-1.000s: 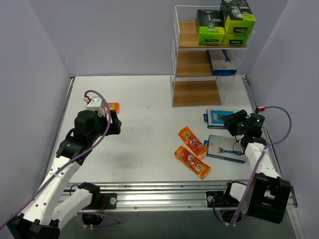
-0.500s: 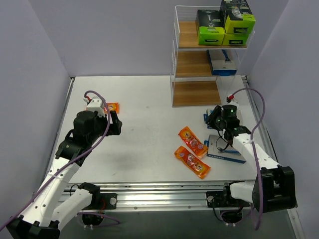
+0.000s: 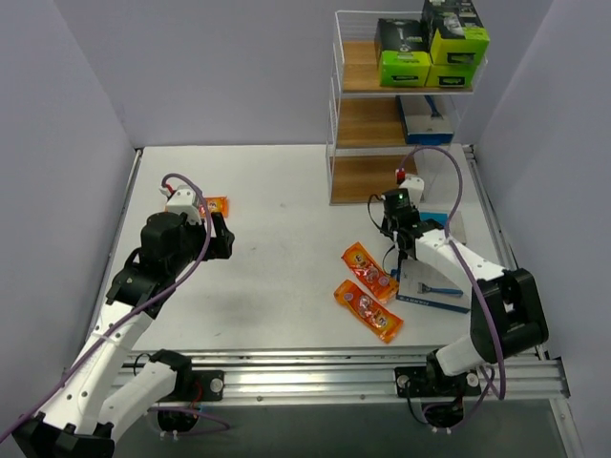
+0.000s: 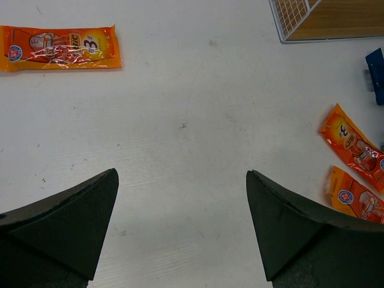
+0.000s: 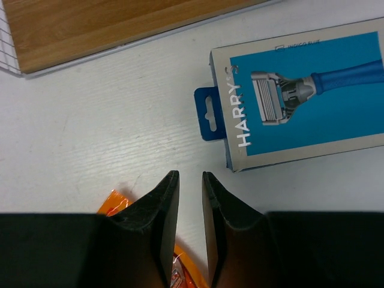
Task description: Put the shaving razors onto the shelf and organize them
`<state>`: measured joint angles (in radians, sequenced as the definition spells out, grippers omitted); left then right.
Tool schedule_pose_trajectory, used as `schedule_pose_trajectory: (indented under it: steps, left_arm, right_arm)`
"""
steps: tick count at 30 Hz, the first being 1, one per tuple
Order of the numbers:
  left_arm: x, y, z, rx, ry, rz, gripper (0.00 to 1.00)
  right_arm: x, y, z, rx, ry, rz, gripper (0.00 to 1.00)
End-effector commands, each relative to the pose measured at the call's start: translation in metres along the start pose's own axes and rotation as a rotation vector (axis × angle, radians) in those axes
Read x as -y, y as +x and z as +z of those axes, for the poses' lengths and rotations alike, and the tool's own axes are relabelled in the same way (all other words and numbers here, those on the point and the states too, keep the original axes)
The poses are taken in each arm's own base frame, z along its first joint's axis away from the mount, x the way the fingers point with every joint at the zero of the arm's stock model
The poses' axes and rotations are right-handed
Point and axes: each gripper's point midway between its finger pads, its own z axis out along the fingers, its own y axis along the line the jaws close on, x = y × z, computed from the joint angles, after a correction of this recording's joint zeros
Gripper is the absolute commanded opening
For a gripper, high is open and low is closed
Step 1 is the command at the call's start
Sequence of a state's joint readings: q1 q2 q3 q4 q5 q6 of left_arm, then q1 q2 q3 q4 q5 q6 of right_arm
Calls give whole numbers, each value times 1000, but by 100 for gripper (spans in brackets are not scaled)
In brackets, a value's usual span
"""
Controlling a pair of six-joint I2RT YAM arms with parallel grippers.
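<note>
Claw (image 3: pixel 389 229) now left of razor card (image 3: pixel 435 220)

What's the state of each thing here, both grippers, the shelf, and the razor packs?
Left gripper: open, empty, above the table.
Right gripper: nearly shut, holding nothing, beside the blue card.
Shelf: upright; bottom board bare.
Green boxes: on the top board.
Blue pack: on the middle board.
Orange packets: flat on the table, one apart at left.
</note>
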<state>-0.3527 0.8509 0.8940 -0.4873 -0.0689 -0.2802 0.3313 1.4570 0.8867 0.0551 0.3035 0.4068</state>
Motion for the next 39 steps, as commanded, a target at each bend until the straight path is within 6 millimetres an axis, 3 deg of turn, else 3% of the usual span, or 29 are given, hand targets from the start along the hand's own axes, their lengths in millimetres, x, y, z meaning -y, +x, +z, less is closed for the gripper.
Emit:
schedule_pose_trajectory:
  steps: [1, 16, 39]
  left_arm:
    - [9, -16, -2, 56, 41, 6, 96]
    - [12, -14, -1, 45, 49, 18, 96]
    - [16, -9, 3, 21, 58, 37, 96]
  right_arm:
    - [11, -15, 0, 45, 115, -100, 18]
    - [2, 2, 28, -2, 211, -271, 16]
    - [-2, 3, 55, -24, 269, -405, 17]
